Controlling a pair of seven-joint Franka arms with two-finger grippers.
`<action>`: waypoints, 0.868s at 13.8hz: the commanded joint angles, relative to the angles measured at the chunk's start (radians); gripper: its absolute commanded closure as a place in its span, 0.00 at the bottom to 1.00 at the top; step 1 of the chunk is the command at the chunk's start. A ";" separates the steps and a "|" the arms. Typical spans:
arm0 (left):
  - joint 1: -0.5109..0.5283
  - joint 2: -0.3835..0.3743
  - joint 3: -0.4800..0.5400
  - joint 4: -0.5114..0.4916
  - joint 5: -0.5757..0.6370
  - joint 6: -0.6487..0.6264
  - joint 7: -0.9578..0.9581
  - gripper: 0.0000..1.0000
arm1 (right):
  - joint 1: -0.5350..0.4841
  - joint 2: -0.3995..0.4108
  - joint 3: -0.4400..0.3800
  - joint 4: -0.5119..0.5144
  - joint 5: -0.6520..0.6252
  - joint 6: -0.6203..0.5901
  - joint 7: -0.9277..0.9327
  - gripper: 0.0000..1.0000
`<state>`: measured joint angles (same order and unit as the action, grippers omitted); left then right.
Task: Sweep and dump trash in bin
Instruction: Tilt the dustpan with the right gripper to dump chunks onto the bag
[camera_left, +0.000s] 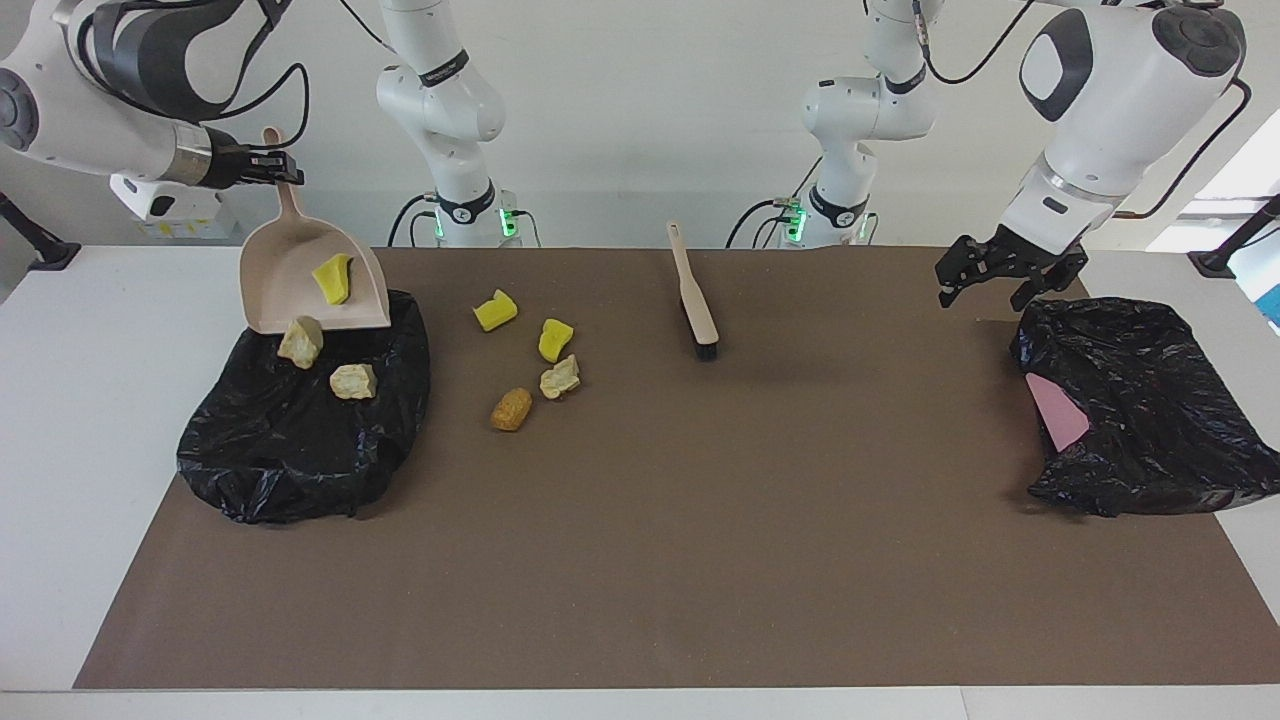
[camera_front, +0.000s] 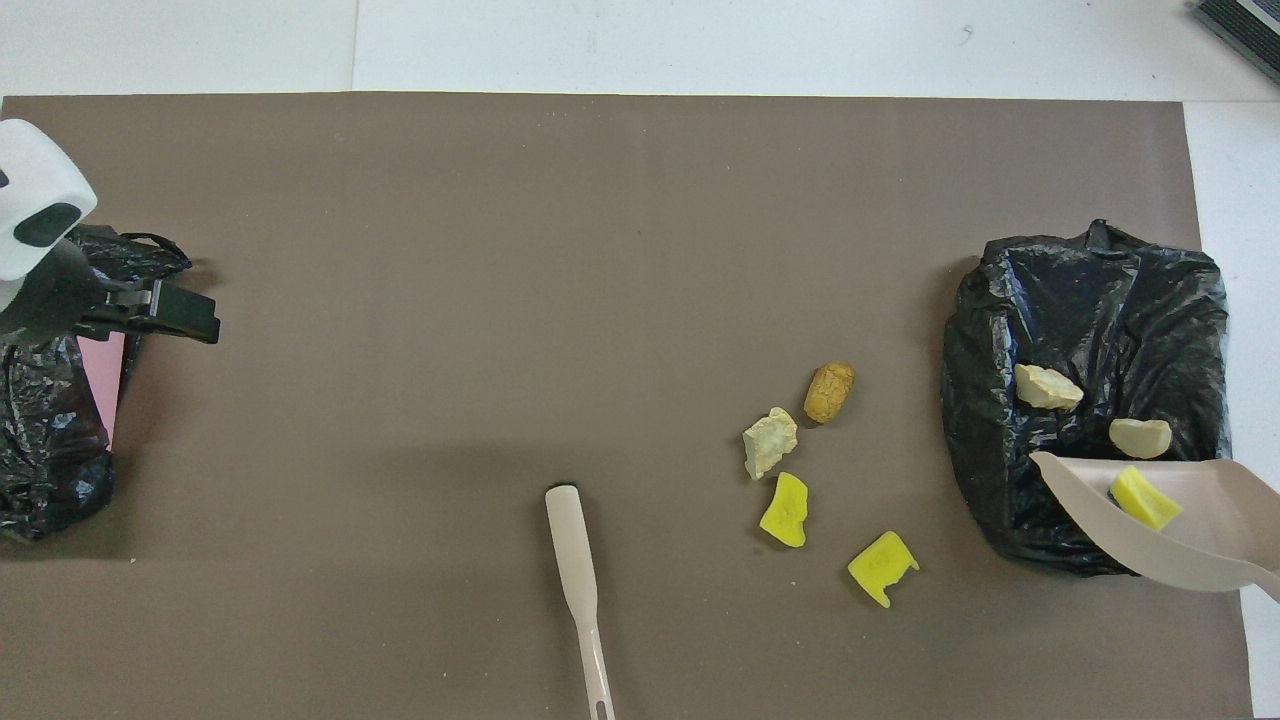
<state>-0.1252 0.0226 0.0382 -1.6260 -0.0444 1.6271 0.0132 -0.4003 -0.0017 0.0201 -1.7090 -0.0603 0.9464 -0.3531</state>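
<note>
My right gripper (camera_left: 283, 168) is shut on the handle of the beige dustpan (camera_left: 290, 290), which is tipped steeply over the black-bagged bin (camera_left: 300, 440). One yellow wedge (camera_left: 333, 277) clings inside the pan. Two bread-like lumps (camera_left: 300, 342) (camera_left: 353, 381) have left the lip and lie on the bag. In the overhead view they are the lumps (camera_front: 1047, 387) (camera_front: 1140, 437) on the bin (camera_front: 1080, 300), beside the pan (camera_front: 1195, 550). Four trash pieces lie on the mat beside the bin: yellow wedges (camera_left: 494, 311) (camera_left: 555, 340), a beige lump (camera_left: 560, 378), a golden-brown lump (camera_left: 511, 409). My left gripper (camera_left: 985, 293) waits open, holding nothing, over the mat's edge at its own end.
A beige brush (camera_left: 694, 300) with dark bristles lies on the brown mat near the robots, mid-table. A second black bag (camera_left: 1140, 400) with a pink patch (camera_left: 1058, 410) sits at the left arm's end, just below the left gripper.
</note>
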 joint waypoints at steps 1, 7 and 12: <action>-0.014 -0.001 0.014 0.015 0.023 -0.013 0.001 0.00 | -0.011 0.005 0.006 0.031 0.019 -0.061 0.026 1.00; -0.014 -0.001 0.014 0.015 0.023 -0.013 0.001 0.00 | -0.006 0.054 0.009 0.133 -0.021 -0.216 0.020 1.00; -0.016 -0.001 0.014 0.015 0.023 -0.013 0.001 0.00 | -0.012 0.286 0.075 0.440 -0.075 -0.339 0.019 1.00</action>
<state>-0.1252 0.0226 0.0386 -1.6260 -0.0444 1.6271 0.0132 -0.3985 0.1381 0.0709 -1.4415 -0.1152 0.6901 -0.3505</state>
